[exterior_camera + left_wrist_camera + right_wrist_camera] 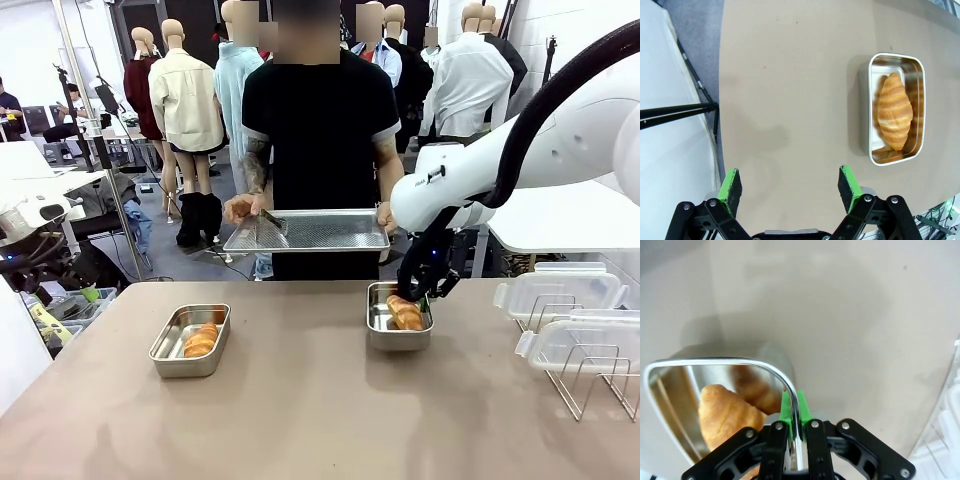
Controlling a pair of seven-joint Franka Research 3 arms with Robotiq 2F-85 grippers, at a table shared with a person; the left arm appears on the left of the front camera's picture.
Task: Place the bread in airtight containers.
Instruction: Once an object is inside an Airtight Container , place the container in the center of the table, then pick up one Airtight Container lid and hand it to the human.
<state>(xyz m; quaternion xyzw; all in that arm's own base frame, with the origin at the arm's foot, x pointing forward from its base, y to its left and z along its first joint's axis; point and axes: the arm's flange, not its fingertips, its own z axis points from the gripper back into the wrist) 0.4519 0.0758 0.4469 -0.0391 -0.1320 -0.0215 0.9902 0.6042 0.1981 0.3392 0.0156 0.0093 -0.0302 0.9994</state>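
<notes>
Light was bright, even and overhead in all three. Front view was sharp; the left tin [165, 348] and right tin [400, 341] dropped only short, soft shadows on the table [300, 420]. Far-left background blew out white. Left wrist view bent the table's edge (wide-angle); left fingers [731, 185] were in focus. Right wrist view ran dimmer and greyer, right fingers [786, 407] were slightly soft, and the polished tin wall mirrored the croissant [725, 415].

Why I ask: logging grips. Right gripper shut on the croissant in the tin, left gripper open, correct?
No: the right wrist view shows the right gripper shut on the rim of the steel tin, not the croissant inside; the left gripper hangs open.
</notes>
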